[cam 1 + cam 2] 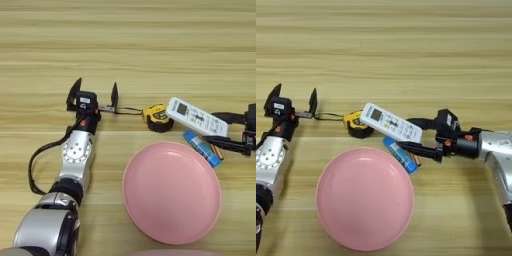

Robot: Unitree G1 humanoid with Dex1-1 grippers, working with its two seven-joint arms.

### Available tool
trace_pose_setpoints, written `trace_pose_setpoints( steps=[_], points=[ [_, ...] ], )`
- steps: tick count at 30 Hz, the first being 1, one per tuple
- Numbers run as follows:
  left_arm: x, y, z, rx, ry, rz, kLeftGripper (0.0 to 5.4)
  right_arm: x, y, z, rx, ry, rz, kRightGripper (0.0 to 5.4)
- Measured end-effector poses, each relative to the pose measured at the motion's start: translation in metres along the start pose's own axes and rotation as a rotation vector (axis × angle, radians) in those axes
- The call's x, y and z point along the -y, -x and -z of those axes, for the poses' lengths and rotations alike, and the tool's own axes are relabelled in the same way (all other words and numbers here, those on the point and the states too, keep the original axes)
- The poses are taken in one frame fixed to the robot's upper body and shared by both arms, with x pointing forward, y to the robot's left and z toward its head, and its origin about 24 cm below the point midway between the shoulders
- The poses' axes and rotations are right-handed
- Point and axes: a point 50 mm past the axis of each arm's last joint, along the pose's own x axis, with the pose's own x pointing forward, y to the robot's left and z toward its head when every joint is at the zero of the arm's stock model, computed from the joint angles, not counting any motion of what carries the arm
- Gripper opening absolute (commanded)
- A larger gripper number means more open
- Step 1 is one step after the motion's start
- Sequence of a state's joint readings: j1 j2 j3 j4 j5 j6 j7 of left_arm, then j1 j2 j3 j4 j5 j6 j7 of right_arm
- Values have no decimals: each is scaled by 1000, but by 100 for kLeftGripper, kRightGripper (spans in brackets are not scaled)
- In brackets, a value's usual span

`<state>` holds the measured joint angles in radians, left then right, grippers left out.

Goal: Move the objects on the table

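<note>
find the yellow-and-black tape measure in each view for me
Left eye view: the yellow-and-black tape measure sits right of centre, just left of the white rectangular remote.
Right eye view: it sits left of centre, again by the remote's left end.
Shared landmark: the round pink plate, below it in both.

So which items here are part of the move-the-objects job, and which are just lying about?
In play:
- white remote, with the right end effector closed on its right end
- yellow-and-black tape measure, its black strap reaching toward the open left end effector

Lying about, untouched:
- pink plate
- blue tube beside the plate, partly under the remote
</note>
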<state>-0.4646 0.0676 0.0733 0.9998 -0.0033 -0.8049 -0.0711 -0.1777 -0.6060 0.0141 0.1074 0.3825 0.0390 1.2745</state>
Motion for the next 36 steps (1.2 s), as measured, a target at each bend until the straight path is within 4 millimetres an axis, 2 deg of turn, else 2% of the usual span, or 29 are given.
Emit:
trace_pose_setpoints(
  steps=[4, 13, 20, 30, 36],
  points=[
    [0, 0, 0, 1, 0, 0, 540, -12, -12, -3, 23, -1, -63, 292],
    [0, 0, 0, 2, -1, 0, 540, -31, -37, 6, 46, -57, -167, 292],
    [0, 0, 0, 5, -1, 1, 540, -39, -45, 11, 60, -80, -177, 292],
    [-2, 0, -2, 20, -4, 7, 540, -39, -48, 10, 73, -68, -147, 292],
    [-8, -2, -22, 154, 65, 36, 540, -41, -48, 12, 75, -74, -146, 292]
  ],
)
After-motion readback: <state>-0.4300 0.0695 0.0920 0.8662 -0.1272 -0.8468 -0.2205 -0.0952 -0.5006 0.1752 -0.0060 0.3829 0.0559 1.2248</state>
